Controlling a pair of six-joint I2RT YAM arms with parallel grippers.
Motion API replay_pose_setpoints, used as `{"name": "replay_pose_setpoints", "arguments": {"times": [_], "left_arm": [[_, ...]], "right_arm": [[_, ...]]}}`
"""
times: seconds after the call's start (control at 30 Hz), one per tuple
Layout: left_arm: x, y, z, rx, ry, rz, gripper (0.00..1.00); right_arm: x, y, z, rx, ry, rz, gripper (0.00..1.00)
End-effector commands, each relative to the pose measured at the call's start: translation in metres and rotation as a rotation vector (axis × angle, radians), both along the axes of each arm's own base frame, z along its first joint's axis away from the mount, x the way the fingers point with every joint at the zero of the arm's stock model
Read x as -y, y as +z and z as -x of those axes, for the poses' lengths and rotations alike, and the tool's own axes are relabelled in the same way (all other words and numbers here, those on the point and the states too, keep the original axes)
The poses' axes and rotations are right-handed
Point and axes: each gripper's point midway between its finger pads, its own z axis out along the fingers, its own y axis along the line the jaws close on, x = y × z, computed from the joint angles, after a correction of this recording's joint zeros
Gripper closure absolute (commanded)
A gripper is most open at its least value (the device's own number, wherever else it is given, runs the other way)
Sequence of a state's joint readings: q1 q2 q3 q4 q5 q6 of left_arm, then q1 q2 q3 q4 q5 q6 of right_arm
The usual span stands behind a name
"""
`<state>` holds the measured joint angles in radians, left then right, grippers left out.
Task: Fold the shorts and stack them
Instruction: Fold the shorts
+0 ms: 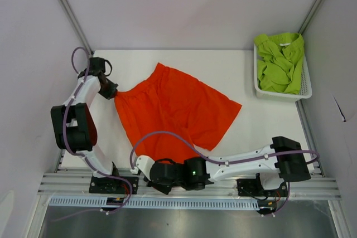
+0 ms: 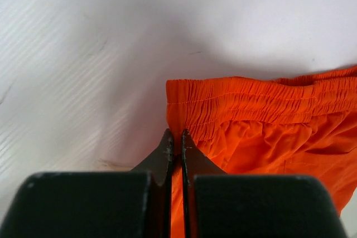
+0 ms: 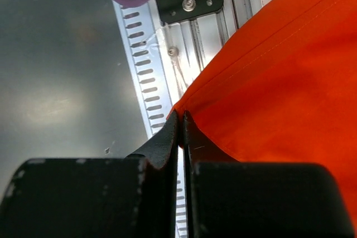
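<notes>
2 pairs of shorts show in the top view. The orange-red shorts (image 1: 175, 112) lie spread across the middle of the white table (image 1: 139, 59). The lime green shorts (image 1: 279, 62) sit crumpled in the white mesh basket (image 1: 305, 85) at the far right corner, too bunched for their shape to be read. The left gripper (image 1: 111, 92) meets the orange pair at its far left corner, where the cloth draws to a point, but the fingertips are too small to tell apart here. The right gripper (image 1: 158, 182) is down at the near edge, and its own wrist body covers the fingertips and the near hem under it.

Over to the left wrist view, and it is clearer. The left gripper (image 2: 175, 135) has its 2 fingers pressed together on a thin fold of the orange-red shorts (image 2: 268, 126), right at the end of the gathered waistband. The waistband runs off to the right and is cut by the frame. That corner is raised off the table (image 2: 83, 54).

Now the right wrist view. The right gripper (image 3: 181, 115) is squeezed tight too, pinching a corner of the hem of the orange-red shorts (image 3: 279, 82). That corner sits over the slotted metal strip (image 3: 145, 82), just beside the aluminium rail (image 3: 187, 43). The cloth fills the right side and runs out of frame.
</notes>
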<state>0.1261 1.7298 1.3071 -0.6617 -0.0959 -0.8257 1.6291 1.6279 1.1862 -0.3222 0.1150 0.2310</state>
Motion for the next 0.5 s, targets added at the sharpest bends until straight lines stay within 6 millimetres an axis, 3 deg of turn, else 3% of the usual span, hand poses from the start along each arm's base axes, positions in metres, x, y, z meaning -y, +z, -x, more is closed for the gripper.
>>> {"name": "replay_pose_setpoints", "arguments": {"times": [0.0, 0.13, 0.17, 0.23, 0.27, 0.4, 0.47], "left_arm": [[-0.018, 0.035, 0.017, 0.001, 0.112, -0.022, 1.00], [-0.021, 0.051, 0.022, 0.019, 0.113, -0.039, 1.00], [-0.021, 0.057, 0.023, 0.035, 0.110, -0.038, 1.00], [-0.018, 0.064, 0.023, 0.057, 0.103, -0.025, 1.00], [-0.017, 0.072, 0.023, 0.076, 0.109, -0.022, 1.00], [-0.020, 0.089, 0.030, 0.099, 0.173, -0.020, 1.00], [-0.022, 0.100, 0.028, 0.129, 0.202, -0.023, 1.00]], "right_arm": [[-0.001, 0.045, 0.018, -0.009, 0.043, -0.094, 1.00], [0.006, 0.057, 0.016, 0.018, 0.032, -0.093, 1.00], [0.008, 0.068, 0.011, 0.028, 0.019, -0.115, 1.00], [0.015, 0.075, -0.004, 0.057, -0.022, -0.105, 1.00], [0.018, 0.090, -0.010, 0.062, -0.036, -0.130, 1.00], [0.038, 0.114, -0.043, 0.077, -0.103, -0.148, 1.00], [0.049, 0.118, -0.064, 0.080, -0.145, -0.145, 1.00]]}}
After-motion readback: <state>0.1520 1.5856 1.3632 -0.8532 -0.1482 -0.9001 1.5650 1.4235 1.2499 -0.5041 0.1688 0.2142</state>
